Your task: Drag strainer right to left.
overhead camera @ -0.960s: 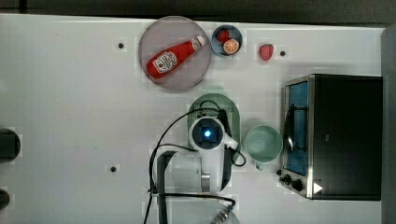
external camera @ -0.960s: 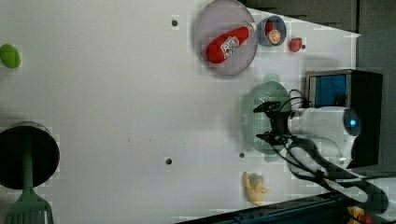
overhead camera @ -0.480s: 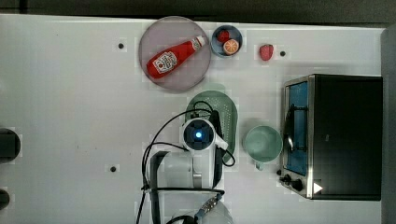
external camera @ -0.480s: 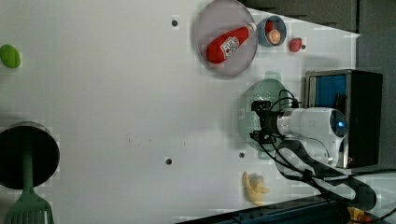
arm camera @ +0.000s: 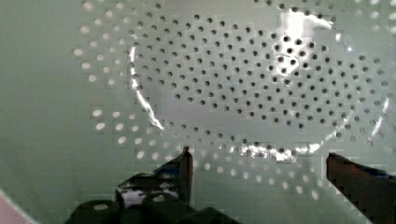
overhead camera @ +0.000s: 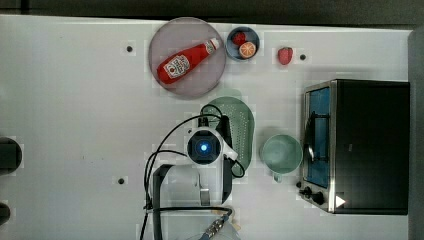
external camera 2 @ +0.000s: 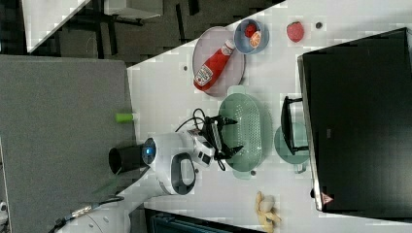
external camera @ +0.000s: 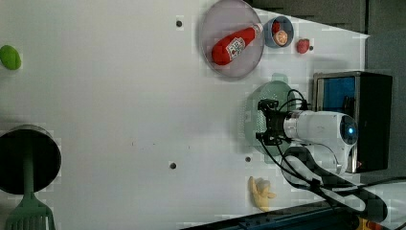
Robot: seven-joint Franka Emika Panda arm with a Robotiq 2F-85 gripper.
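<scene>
The pale mint-green oval plastic strainer (external camera 2: pixel 247 132) sits on the white desk (overhead camera: pixel 75 125) just below the grey round plate (overhead camera: pixel 170 85) in the top view. The claw (external camera 2: pixel 232 134), spread wide, hovers inside it; dragging could clip that plate.

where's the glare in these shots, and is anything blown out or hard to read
Wrist view: bright specular streaks on the strainer, strongest at one patch of its perforated floor, the open gripper dark against it. Top view: the white table reads nearly flat, with little shadow. Left view: the same washed-out table; the arm's blue light glows. Right view: the oven is mostly black, but its handle and sticker show.
</scene>
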